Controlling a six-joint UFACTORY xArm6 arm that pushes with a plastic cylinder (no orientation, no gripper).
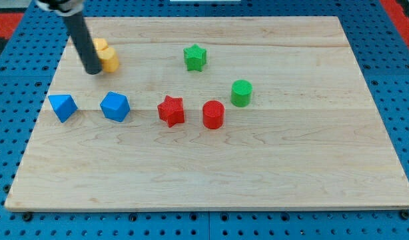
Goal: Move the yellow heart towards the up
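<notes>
Yellow heart: near the tabletop's top-left corner, partly hidden by the rod.
My tip: bare rod, nothing to open or close; at the heart's lower-left, seemingly touching.
Risk: off-centre contact could slide the heart rightward, not up.
Blue blocks: below, clear.

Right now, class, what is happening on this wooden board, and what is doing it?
A robot arm's dark rod is working on the board. My tip sits against the left side of the yellow heart, near the view's top left, with the task of pushing it upward. The other blocks lie apart: a blue triangular block, a blue cube, a red star, a red cylinder, a green cylinder and a green star.
</notes>
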